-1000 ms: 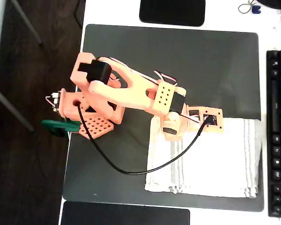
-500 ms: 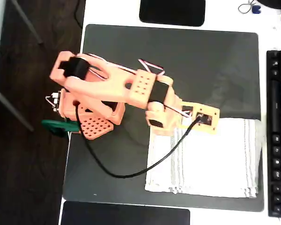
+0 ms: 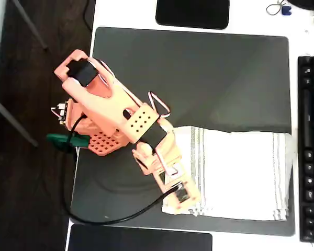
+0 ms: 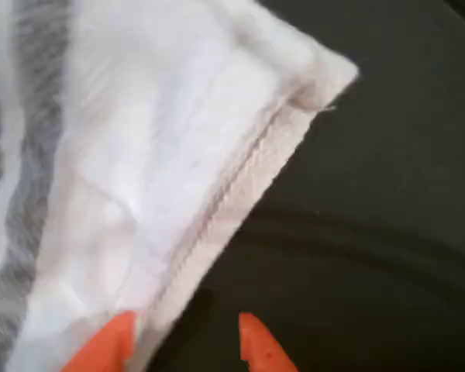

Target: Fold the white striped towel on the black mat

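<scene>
The cream-white rectangular cloth towel with groups of thin grey stripes [image 3: 235, 175] lies flat on the large dark charcoal desk mat with rounded corners [image 3: 199, 73], in the mat's lower right part in the overhead view, its right end reaching the mat's right edge and its lower hem close along the mat's bottom edge. The orange two-finger gripper [image 3: 184, 197] hangs over the towel's lower left corner, just beside the left striped band. In the wrist view the gripper [image 4: 182, 341] shows two orange fingertips [image 4: 256, 345] set apart with a gap between them, nothing pinched; the hemmed edge of the towel runs up from between them to a corner [image 4: 325, 81], one tip over the cloth, the other over bare mat. The towel looks light, thin and limp, so it should drape and sag once lifted, and it may drag or bunch instead of turning over cleanly if taken too far from an edge. The stitched hem is the firmest part; a pinch at the corner or right on the hem, one finger slid under the cloth against the mat, seems the best hold. The mat's surface looks smooth, so the towel could slip sideways under a shallow push.
</scene>
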`<action>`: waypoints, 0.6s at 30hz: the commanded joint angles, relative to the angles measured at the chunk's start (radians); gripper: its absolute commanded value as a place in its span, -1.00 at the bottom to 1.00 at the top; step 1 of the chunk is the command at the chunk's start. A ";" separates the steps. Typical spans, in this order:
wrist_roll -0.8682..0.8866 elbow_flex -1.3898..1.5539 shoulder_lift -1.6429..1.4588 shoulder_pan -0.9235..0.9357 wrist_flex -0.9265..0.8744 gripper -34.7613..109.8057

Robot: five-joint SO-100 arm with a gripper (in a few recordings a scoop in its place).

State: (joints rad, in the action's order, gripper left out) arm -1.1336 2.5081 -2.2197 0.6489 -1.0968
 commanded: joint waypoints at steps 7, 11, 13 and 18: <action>0.253 0.057 0.006 -0.041 0.126 -0.21; 0.341 0.057 0.029 -0.077 0.173 -0.21; 0.364 0.064 0.037 -0.087 0.189 -0.21; 0.325 0.083 0.046 -0.014 0.216 -0.21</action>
State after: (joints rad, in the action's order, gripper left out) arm -0.7915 2.5940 -2.1752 0.5906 -0.8912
